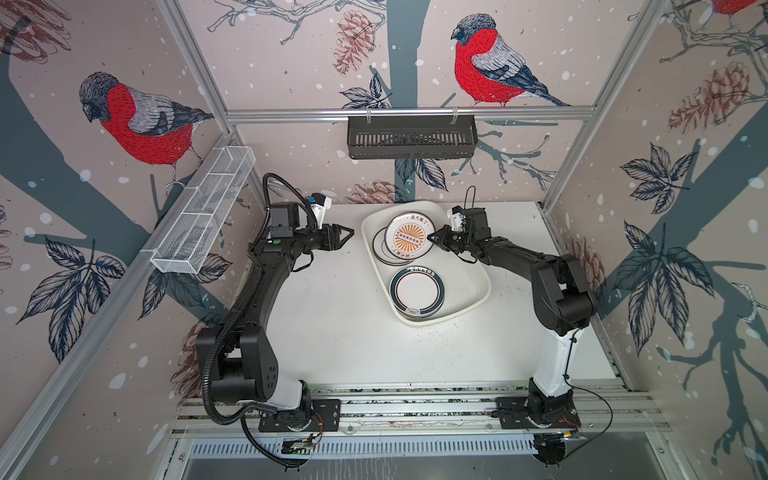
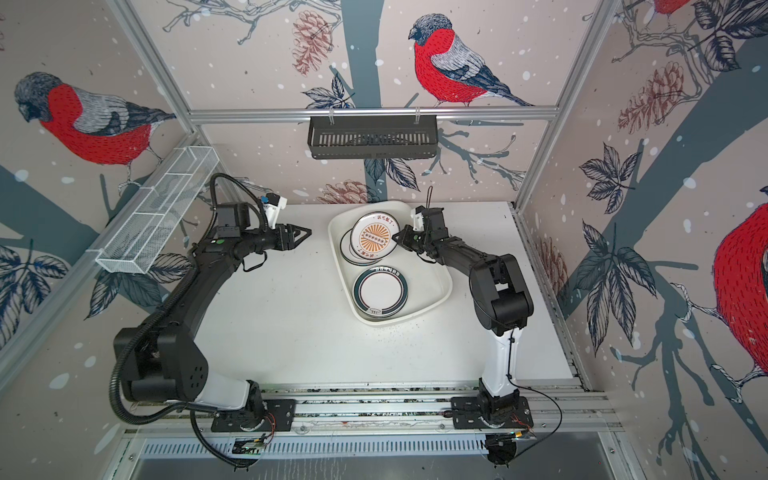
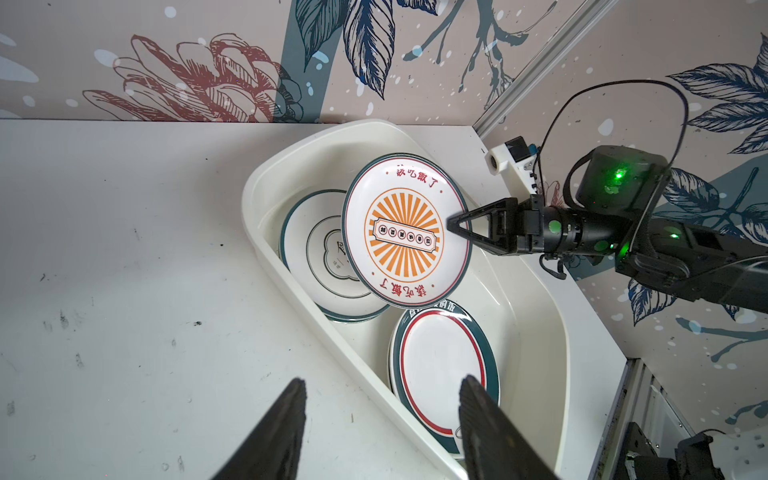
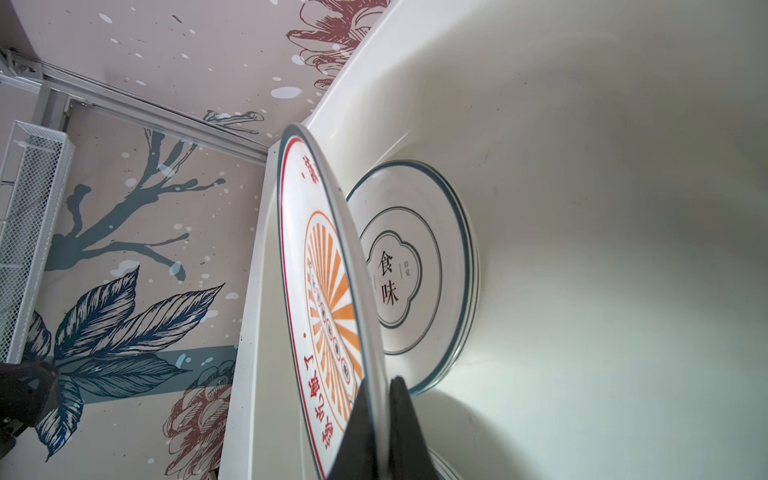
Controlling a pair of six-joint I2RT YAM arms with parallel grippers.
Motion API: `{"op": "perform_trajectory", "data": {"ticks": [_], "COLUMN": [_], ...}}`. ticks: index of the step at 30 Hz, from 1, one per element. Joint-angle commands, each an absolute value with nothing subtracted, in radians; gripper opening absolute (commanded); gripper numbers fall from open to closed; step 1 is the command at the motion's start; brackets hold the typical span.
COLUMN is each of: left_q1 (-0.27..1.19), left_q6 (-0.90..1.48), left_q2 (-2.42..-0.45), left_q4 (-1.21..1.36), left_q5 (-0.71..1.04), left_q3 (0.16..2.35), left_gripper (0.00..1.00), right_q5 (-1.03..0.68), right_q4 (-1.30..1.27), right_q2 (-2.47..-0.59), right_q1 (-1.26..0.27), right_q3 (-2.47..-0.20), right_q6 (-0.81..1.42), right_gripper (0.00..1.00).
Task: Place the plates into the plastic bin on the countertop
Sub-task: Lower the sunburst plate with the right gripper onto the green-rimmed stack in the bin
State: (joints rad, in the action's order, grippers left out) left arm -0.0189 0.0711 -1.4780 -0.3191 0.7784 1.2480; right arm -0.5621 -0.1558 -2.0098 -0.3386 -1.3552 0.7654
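Note:
The white plastic bin (image 1: 478,286) (image 2: 440,286) sits at the back middle of the speckled countertop (image 1: 332,324). My right gripper (image 1: 430,240) (image 4: 380,384) is shut on the rim of an orange sunburst plate (image 1: 409,237) (image 3: 405,232) (image 4: 320,270). It holds the plate tilted above the bin's far end. Under it lies a plate with a black-outlined emblem (image 3: 320,249) (image 4: 407,270). A dark-banded plate (image 1: 417,289) (image 3: 440,365) rests in the bin's near end. My left gripper (image 1: 349,235) (image 3: 383,381) hovers open and empty over the countertop, left of the bin.
A black slotted basket (image 1: 411,137) hangs on the back rail. A white wire-mesh basket (image 1: 203,208) is fixed along the left wall. Patterned walls and aluminium posts close in three sides of the countertop. The arm bases stand on a rail at the front edge.

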Motion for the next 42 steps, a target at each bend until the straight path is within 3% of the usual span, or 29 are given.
{"op": "perform_trajectory", "data": {"ticks": [1,10,42], "left_q1": [-0.02,-0.02,-0.02], "left_q6": [0.066,0.081,0.115], "left_q2": [-1.483,-1.497,-1.513], "left_q4": [-0.306,-0.301,-0.274], "left_q5": [0.804,0.833,0.859], "left_q3": [1.244,1.261,1.257], "left_gripper": [0.59,0.59,0.59], "right_q5": [-0.579,-0.571,-0.604], "right_q4": [-0.18,-0.131,-0.138], "right_q2": [-2.041,-2.12,-2.188], "right_q1": [-0.345,-0.381,-0.371], "right_q3": [-1.394,-1.492,-1.501], "right_q6": [0.802,0.807,0.868], "right_gripper": [0.04,0.04,0.1]}}
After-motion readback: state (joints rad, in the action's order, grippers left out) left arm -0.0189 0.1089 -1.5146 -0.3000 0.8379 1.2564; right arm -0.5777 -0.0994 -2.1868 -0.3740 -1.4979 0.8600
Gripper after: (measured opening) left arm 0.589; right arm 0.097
